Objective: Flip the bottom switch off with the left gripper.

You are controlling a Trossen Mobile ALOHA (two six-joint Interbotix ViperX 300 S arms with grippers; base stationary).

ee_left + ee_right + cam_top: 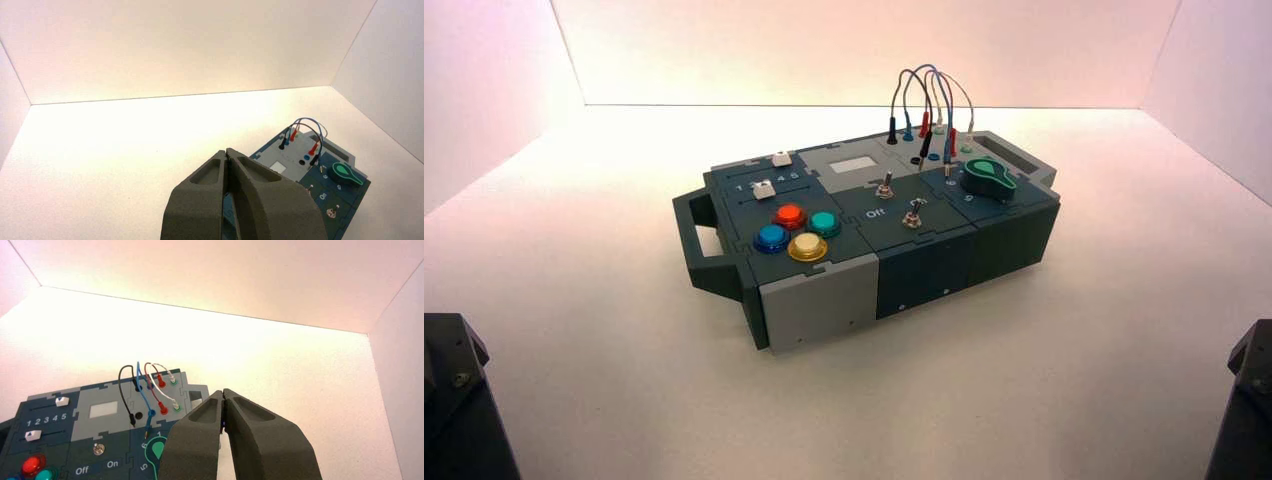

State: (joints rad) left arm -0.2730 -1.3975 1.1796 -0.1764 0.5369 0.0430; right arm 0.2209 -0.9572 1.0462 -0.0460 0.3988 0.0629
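Two arms parked, one at each near side of the desk (654,400). We have the left gripper (226,152) well apart from the box (824,300), jaws pressed together, holding nothing. Bottom switch (912,219): silver toggle, front edge of the dark blue panel, nearer the robot than its twin (884,190). From the left jaws it lies forward and to the robot's right. Lever's long axis rises from the panel; throw not readable to us. Right gripper (223,392) idle at the right, jaws also together; that arm looks somewhat nearer, yet ours is the left, so we judge a long rightward reach, skirting the twin. Lettering: "Off", "On"; "1 2 3 4 5" between sliders. No brand legible.
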